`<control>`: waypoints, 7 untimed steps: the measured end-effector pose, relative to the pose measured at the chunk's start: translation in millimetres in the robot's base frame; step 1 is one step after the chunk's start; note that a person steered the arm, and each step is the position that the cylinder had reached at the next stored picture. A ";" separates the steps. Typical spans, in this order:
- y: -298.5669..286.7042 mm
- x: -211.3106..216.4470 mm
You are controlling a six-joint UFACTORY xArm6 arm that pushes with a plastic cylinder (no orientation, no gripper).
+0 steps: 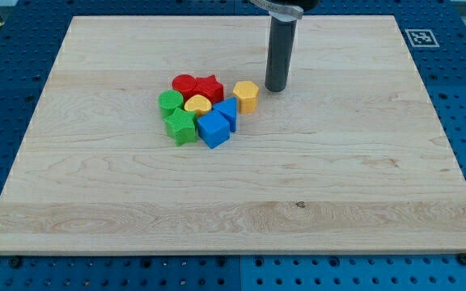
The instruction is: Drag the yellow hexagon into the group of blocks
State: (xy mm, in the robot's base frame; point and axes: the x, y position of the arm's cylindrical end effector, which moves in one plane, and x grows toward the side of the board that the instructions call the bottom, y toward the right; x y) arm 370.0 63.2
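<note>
Dark upright rod, my tip (277, 89) just right of yellow hexagon (246, 95)

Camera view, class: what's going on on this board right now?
A robot arm with a dark rod is pushing blocks on a wooden board. The yellow hexagon sits at the right edge of a cluster of red, green, blue and yellow blocks, next to the blue ones. My tip stands just to the view's right of the hexagon, apart from it.
</note>
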 end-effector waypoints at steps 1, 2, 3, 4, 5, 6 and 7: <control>12.4 6.8; 7.7 10.3; -18.6 10.3; -41.1 9.9; -56.0 8.6; -61.0 8.3; -59.7 2.2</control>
